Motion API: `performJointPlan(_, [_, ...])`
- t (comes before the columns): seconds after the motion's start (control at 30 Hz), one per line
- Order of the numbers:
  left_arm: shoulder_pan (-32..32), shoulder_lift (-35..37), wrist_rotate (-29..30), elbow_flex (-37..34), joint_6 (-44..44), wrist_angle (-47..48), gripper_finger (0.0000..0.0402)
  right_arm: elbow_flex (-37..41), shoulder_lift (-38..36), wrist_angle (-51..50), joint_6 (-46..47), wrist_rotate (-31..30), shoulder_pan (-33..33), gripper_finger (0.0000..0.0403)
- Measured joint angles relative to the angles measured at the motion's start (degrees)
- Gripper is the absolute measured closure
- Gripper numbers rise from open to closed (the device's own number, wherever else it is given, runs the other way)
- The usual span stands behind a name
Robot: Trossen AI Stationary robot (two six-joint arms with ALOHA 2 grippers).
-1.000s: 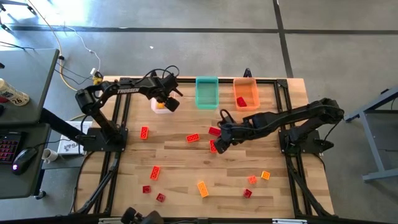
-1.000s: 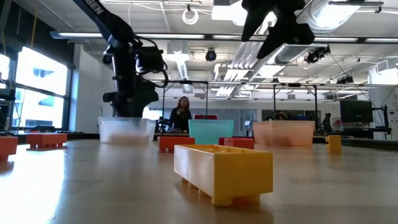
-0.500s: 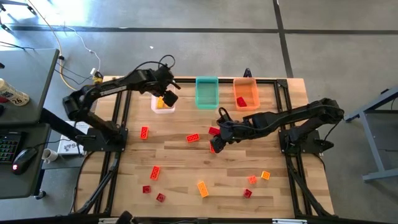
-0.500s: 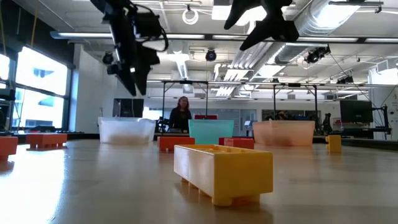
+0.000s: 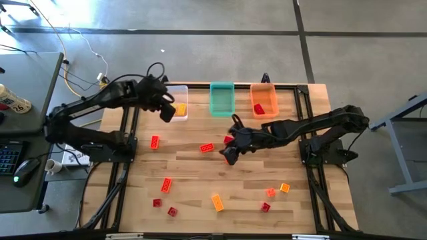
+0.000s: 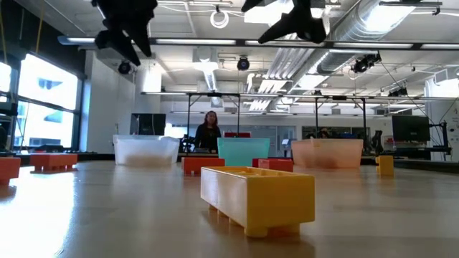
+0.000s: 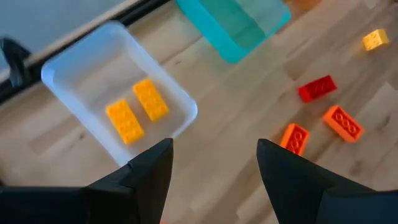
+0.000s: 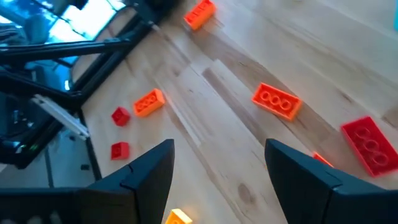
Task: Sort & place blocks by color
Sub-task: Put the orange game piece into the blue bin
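Small red, orange and yellow blocks lie scattered on the wooden table [image 5: 200, 170]. My left gripper [image 5: 163, 111] is open and raised just beside the clear bin [image 5: 177, 105], on its left. That bin holds two yellow blocks [image 7: 127, 122] [image 7: 151, 99]. My right gripper [image 5: 229, 152] is open and hangs above the table's middle. Near it lie a red block [image 8: 367, 144] and an orange block [image 8: 277, 101]. In the low view a yellow block [image 6: 257, 197] stands close in the foreground. Neither gripper holds anything.
A teal bin [image 5: 221, 99] and an orange bin [image 5: 263, 100] with a red block [image 5: 259, 109] stand along the far edge. Loose blocks lie at the left [image 5: 155, 141], near left [image 5: 166, 185] and near right [image 5: 270, 193]. A person [image 6: 209, 132] stands in the room behind.
My left gripper has risen out of the clear bin and swung toward the table's left edge. My right gripper has lifted somewhat and drifted a little toward the left. No block on the table has moved.
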State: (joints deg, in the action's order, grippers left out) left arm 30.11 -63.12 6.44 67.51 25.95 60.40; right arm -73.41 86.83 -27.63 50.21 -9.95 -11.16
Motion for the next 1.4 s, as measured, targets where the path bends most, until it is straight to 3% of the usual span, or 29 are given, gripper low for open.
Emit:
performJointPlan(0.27, [-4.93, 3.01, 0.81, 0.00, 8.46, 8.91, 0.0182, 0.00, -0.02, 1.04, -3.33, 2.01, 0.00, 0.0165])
performJointPlan(0.5, [-10.75, 3.72, 4.69, 0.00, 14.41, 10.10, 0.0183, 0.00, 0.63, -2.22, -1.74, 1.50, 1.21, 0.0182])
performJointPlan(0.73, [-13.46, 3.70, 7.13, -0.01, 14.41, 10.08, 0.0181, 0.00, 2.92, -1.62, 3.53, 4.81, 1.77, 0.0186])
performJointPlan(1.03, [-13.46, 3.68, 7.29, -0.02, 12.34, 10.07, 0.0182, -3.54, 3.17, -2.33, 4.14, 3.35, 3.45, 0.0187])
performJointPlan(1.4, [-13.44, 3.66, 7.75, -0.07, 11.15, 10.03, 0.0182, -13.23, 11.83, -18.88, 7.21, 1.71, 3.58, 0.0188])
